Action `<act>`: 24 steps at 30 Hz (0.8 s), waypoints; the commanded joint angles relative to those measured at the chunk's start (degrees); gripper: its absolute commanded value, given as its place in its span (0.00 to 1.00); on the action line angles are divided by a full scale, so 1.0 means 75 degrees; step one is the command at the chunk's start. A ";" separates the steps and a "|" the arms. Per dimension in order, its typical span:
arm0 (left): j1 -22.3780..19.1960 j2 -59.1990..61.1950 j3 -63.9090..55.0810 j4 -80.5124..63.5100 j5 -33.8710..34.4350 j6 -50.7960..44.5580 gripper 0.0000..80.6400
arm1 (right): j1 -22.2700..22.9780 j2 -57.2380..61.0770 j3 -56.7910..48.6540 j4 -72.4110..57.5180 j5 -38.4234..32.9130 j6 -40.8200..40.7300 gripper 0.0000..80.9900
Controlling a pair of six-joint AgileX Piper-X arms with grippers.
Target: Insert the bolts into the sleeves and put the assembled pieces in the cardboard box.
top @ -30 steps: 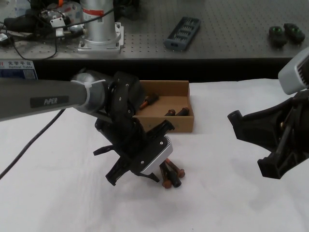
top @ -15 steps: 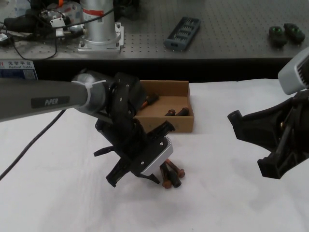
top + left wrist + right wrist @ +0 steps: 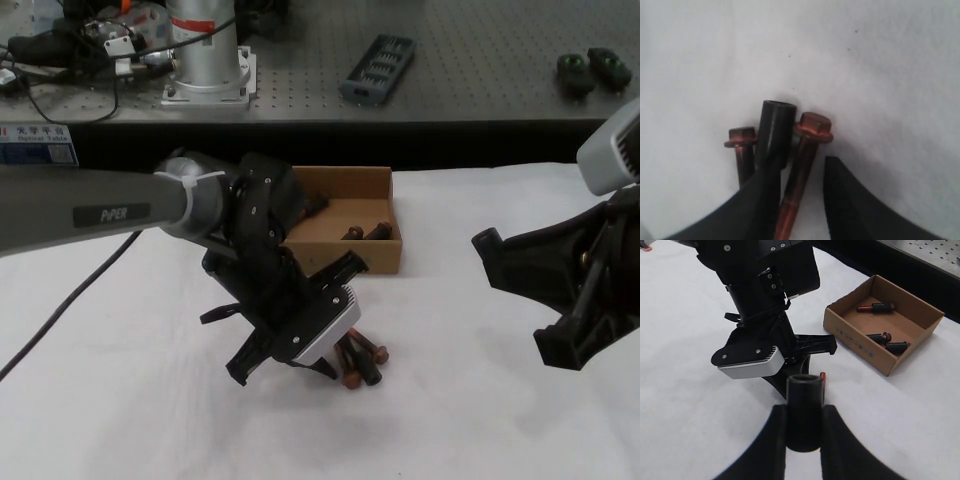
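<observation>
My left gripper is low over the white cloth, open, with a copper bolt lying between its fingers. A black sleeve lies against one finger, and a second bolt lies just beyond it. In the high view this small pile sits right under the left gripper, in front of the cardboard box. My right gripper is shut on an upright black sleeve and hangs above the cloth at the right. Three assembled pieces lie in the box.
White cloth covers the bench in front. Behind the box a dark perforated table carries a metal post, cables and a black rack. The left arm's cable trails over the cloth at the left.
The left gripper has shifted slightly to the right and down over the pile, and the bolts under it nudged a little right. The right arm has kept still.
</observation>
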 commanded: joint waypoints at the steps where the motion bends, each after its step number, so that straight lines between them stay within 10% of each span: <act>1: -0.0128 0.0268 -0.0038 -0.0181 0.0006 0.0103 0.28 | 0.0007 -0.0071 -0.0019 -0.0052 -0.0109 0.0008 0.02; 24: -0.0125 0.0320 -0.0038 0.0756 -0.0454 0.0331 0.28 | 0.0007 -0.0071 0.0025 -0.0052 -0.0109 0.0007 0.02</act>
